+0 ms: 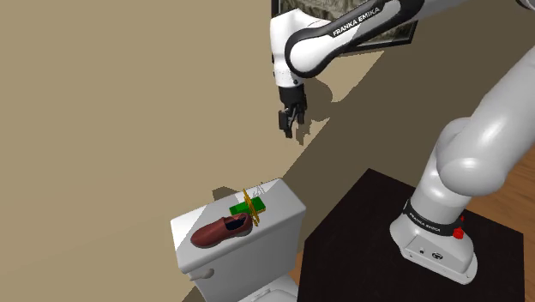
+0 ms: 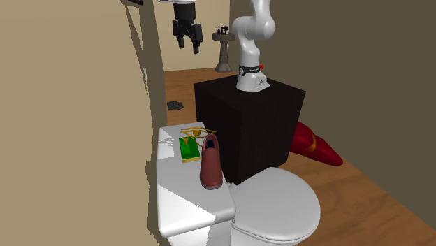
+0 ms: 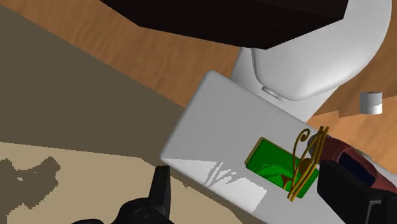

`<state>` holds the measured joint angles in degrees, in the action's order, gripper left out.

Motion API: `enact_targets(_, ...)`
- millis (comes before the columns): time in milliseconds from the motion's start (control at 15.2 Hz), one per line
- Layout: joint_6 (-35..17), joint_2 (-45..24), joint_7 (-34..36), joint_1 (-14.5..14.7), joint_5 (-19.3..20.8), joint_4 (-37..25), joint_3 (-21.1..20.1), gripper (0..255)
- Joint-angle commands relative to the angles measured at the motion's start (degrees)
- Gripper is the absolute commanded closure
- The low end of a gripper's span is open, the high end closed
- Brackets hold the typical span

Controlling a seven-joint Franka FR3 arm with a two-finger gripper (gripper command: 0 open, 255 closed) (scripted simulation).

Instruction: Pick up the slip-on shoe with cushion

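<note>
The slip-on shoe is dark red-brown with a dark opening and lies on the white toilet tank lid. In the second exterior view the shoe lies lengthwise near the lid's edge toward the bowl. My black gripper hangs high above the tank, well apart from the shoe, next to the beige wall. It is open with nothing between its fingers. In the wrist view the gripper looks down at the tank, and the shoe is partly hidden behind one finger.
A green box and a thin gold ornament lie on the lid beside the shoe's heel. The toilet bowl and the black stand flank the tank. A red object and a toilet paper roll are on the wooden floor.
</note>
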<state>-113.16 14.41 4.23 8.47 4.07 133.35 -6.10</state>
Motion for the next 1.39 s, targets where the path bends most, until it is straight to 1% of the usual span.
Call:
enact_targets(0,-1.96,-4.35,0.52,0.78,0.22,-1.49,-1.08,0)
enact_targets(330,-5.16,-14.52,1.67,2.63,1.46,-6.12,-3.36,0)
enact_targets(660,-7.19,-24.81,2.94,4.81,3.43,-11.92,-5.14,0)
enact_targets(990,-8.02,-35.11,4.00,7.52,5.72,-18.86,-6.30,0)
enact_targets(1320,-7.72,-45.41,4.54,10.73,7.87,-26.95,-6.94,0)
